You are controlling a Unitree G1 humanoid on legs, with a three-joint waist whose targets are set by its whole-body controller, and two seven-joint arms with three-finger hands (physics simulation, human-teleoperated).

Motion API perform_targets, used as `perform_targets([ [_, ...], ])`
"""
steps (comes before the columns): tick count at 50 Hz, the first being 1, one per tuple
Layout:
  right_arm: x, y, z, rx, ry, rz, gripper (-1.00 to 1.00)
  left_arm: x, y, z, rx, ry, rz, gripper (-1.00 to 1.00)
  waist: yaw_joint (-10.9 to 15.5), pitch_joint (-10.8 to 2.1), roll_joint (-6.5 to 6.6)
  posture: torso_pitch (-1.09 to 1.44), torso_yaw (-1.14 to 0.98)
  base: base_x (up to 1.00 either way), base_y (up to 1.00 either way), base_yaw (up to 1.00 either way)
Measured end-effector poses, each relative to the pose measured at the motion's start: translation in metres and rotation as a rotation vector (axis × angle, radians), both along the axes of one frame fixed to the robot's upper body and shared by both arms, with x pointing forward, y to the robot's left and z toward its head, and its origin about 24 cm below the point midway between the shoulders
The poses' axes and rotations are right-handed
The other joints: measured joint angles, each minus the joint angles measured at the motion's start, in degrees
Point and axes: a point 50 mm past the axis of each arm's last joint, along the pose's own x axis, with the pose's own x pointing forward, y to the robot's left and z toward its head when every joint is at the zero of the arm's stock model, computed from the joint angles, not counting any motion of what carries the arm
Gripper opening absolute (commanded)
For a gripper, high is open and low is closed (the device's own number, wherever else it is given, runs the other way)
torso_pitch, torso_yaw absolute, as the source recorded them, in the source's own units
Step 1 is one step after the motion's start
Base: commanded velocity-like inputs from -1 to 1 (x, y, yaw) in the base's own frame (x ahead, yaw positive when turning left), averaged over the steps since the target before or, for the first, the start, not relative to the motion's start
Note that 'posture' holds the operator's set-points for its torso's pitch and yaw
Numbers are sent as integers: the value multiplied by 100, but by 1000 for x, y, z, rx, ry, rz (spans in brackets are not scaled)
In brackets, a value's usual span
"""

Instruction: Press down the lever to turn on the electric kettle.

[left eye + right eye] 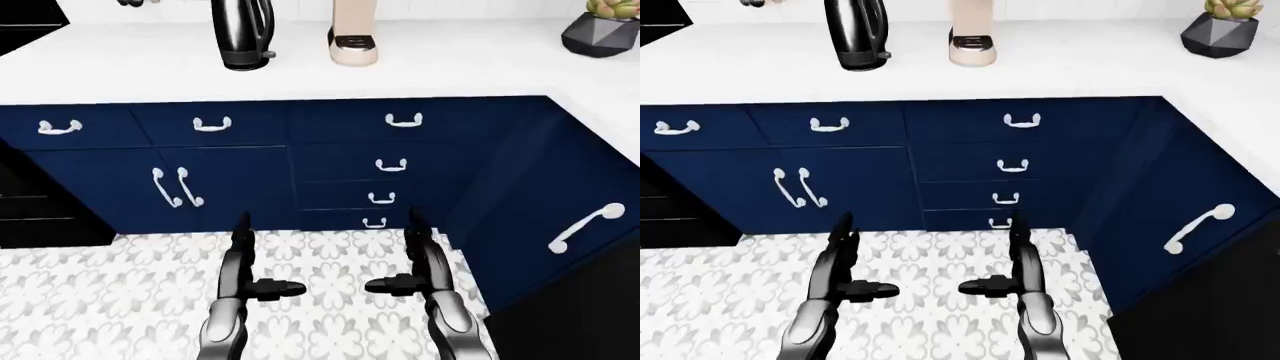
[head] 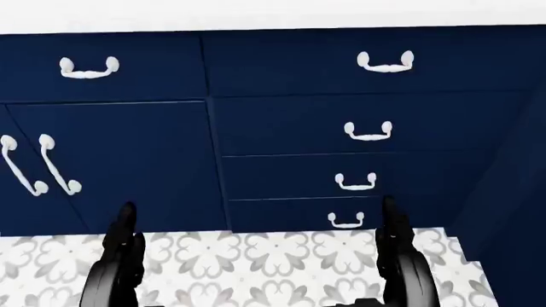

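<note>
A white desk (image 1: pixel 420 71) is seen across the top of the left-eye view, bending down the right side as a corner, with navy cabinets (image 1: pixel 230 187) beneath and a patterned tile floor (image 1: pixel 330 262) in the lower half. The electric kettle (image 1: pixel 242 34) stands on the desk at upper left, its top cropped by the frame; its lever cannot be made out. A beige appliance (image 1: pixel 353 41) is set just to its right, and a dark faceted planter (image 1: pixel 601 31) is placed at the far right corner. Open floor lies between the cabinets and the arms. The left hand (image 1: pixel 262 283) and right hand (image 1: pixel 408 281) are held low over the tiles, thumbs turned inward, fingers spread apart and holding nothing, well apart from the kettle.

In the head view, drawer fronts with white handles (image 2: pixel 369 132) fill the frame; only the fingertips are shown at the bottom.

In the right-eye view, the same layout is shown, shifted slightly leftward.
</note>
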Motion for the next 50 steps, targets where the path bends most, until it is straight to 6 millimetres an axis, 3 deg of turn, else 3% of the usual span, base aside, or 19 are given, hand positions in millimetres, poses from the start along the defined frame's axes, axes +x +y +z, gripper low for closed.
perform_targets([
  [1,0,0,5,-1,-22,5,100,1,1,4,0,-20,0,100,-6,-57,-22,0,0,0,0,0],
  [3,3,3,25,-3,-126,25,100,5,1,23,1,-109,0,100,30,-338,-19,0,0,0,0,0],
  [5,4,8,32,4,-173,52,100,6,1,27,-1,-138,0,100,33,-232,-52,0,0,0,0,0],
  [8,3,11,27,7,-157,80,100,3,-1,19,-7,-102,-5,100,36,-325,-38,0,0,0,0,0],
  [14,0,8,25,4,-140,72,100,2,0,19,-9,-88,4,100,40,-330,-19,0,0,0,0,0],
  [27,-1,8,58,-19,-279,75,100,2,2,42,-60,-142,20,100,35,-420,-13,0,0,0,0,0],
  [38,-4,6,99,-56,-413,63,100,-5,10,92,-34,-281,59,100,29,-400,-1,0,0,0,0,0],
  [50,-10,-2,120,-87,-476,9,100,-14,13,127,-24,-351,73,100,35,-345,-1,0,0,0,0,0],
])
